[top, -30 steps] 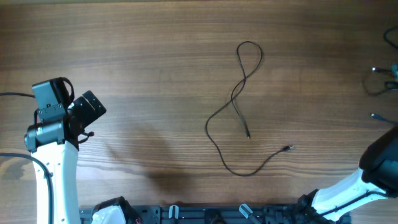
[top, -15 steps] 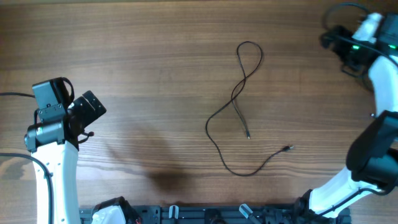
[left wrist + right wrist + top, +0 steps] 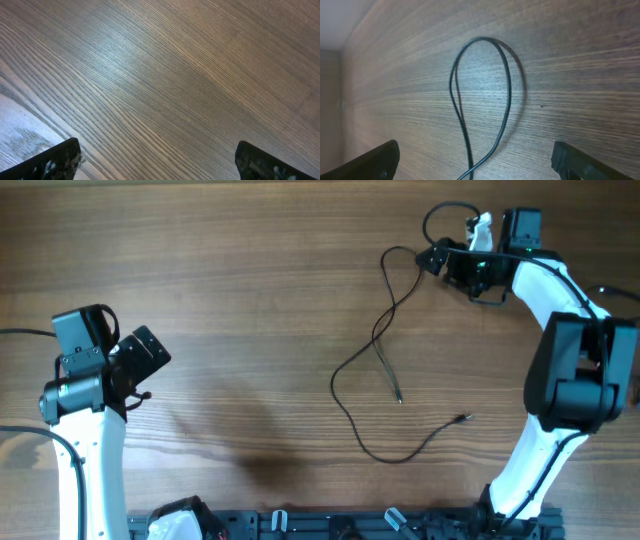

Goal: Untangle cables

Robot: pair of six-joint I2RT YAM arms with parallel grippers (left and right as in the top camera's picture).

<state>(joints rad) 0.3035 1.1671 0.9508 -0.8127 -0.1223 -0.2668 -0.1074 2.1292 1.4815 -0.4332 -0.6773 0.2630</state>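
One thin black cable (image 3: 372, 345) lies mid-table. It forms a narrow loop at the far end, crosses itself twice, and ends in two small plugs towards the front. My right gripper (image 3: 434, 258) is open just right of the loop's top, touching nothing. In the right wrist view the cable loop (image 3: 481, 75) lies on the wood ahead, its strands crossing between the wide-apart right gripper (image 3: 476, 167) fingers. My left gripper (image 3: 146, 356) is far to the left and open. In its own view the left gripper (image 3: 157, 162) shows only bare wood.
A short bit of another thin wire (image 3: 604, 291) shows at the right edge, behind my right arm (image 3: 572, 370). The arm's thicker black cable (image 3: 446, 216) arcs above the wrist. A black rail (image 3: 330, 525) runs along the table's front edge.
My right arm has swung in from the right edge to the top of the cable loop, its jaws now wide. The cable and my left arm have not moved.
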